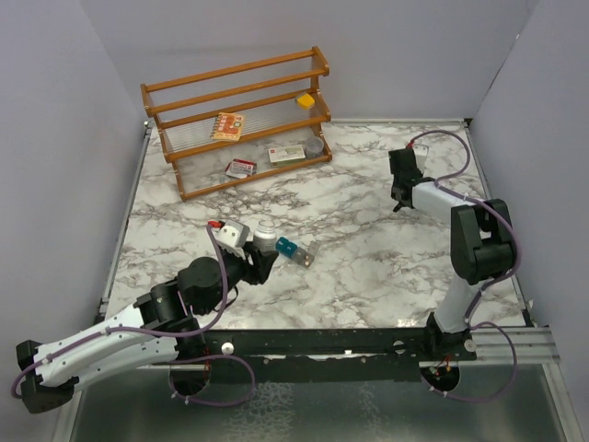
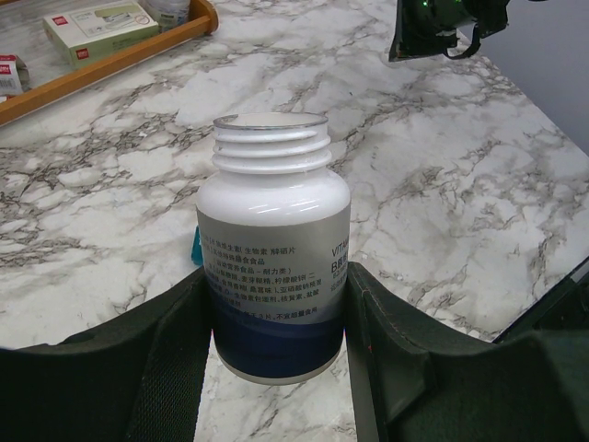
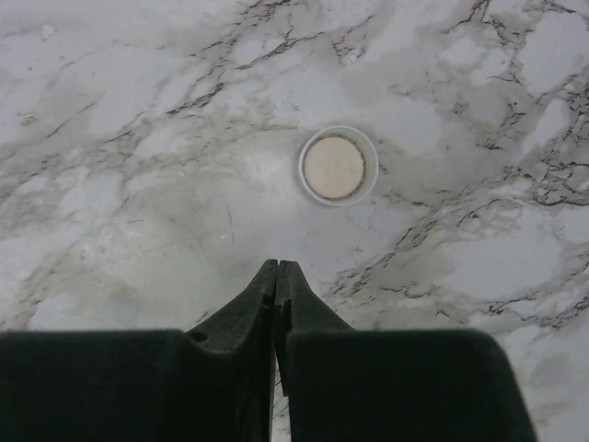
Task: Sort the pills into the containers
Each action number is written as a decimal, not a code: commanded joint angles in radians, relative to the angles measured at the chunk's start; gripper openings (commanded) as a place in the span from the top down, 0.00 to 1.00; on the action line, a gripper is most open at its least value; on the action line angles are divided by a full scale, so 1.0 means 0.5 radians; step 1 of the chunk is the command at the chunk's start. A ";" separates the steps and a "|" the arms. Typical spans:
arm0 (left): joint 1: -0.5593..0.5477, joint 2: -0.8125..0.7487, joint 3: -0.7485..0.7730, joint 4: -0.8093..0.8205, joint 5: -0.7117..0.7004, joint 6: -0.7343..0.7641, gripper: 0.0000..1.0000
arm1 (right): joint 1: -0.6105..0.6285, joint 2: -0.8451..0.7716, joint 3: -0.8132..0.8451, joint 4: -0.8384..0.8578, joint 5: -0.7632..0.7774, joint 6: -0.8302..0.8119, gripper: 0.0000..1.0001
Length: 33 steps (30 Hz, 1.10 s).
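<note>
My left gripper (image 1: 261, 250) is shut on a white pill bottle (image 2: 273, 249) with a blue band and printed label; it stands upright with its threaded neck open and no cap on. The containers (image 1: 294, 250), a short teal and grey strip, lie on the marble just right of the bottle; only a teal sliver (image 2: 196, 247) shows behind it in the left wrist view. My right gripper (image 3: 277, 267) is shut and empty at the far right of the table (image 1: 402, 195), hovering just short of a white cap (image 3: 337, 166) that lies upside down. No loose pills are visible.
A wooden rack (image 1: 239, 120) stands at the back left with small boxes (image 1: 286, 154) and a yellow item (image 1: 305, 100) on its shelves. Grey walls enclose the marble table (image 1: 368, 267). My right gripper also shows in the left wrist view (image 2: 446, 28).
</note>
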 commanded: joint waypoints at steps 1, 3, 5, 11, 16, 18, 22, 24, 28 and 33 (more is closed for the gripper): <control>-0.006 0.002 -0.007 0.078 0.031 -0.011 1.00 | -0.099 0.137 0.096 0.042 -0.029 -0.102 0.94; -0.007 0.004 -0.006 0.079 0.023 -0.009 1.00 | -0.107 0.171 0.113 0.041 -0.012 -0.115 0.86; -0.007 0.009 -0.006 0.083 0.022 -0.006 1.00 | -0.110 0.188 0.115 0.067 -0.019 -0.129 0.78; -0.007 0.027 0.002 0.082 0.011 0.012 1.00 | -0.110 0.236 0.171 0.096 -0.020 -0.189 0.75; -0.007 0.045 0.000 0.093 0.000 0.024 1.00 | -0.109 0.259 0.212 0.133 -0.002 -0.250 0.74; -0.006 0.052 0.002 0.095 -0.003 0.030 1.00 | -0.111 0.287 0.252 0.116 0.032 -0.268 0.74; -0.006 0.064 0.003 0.098 -0.012 0.037 1.00 | -0.112 0.336 0.304 0.112 0.053 -0.293 0.74; -0.007 0.065 0.003 0.098 -0.019 0.042 1.00 | -0.115 0.356 0.321 0.109 0.049 -0.293 0.74; -0.007 0.068 0.006 0.089 -0.028 0.044 1.00 | -0.127 0.378 0.316 0.108 0.052 -0.273 0.74; -0.007 0.060 0.006 0.080 -0.043 0.046 1.00 | -0.145 0.402 0.302 0.120 0.047 -0.269 0.74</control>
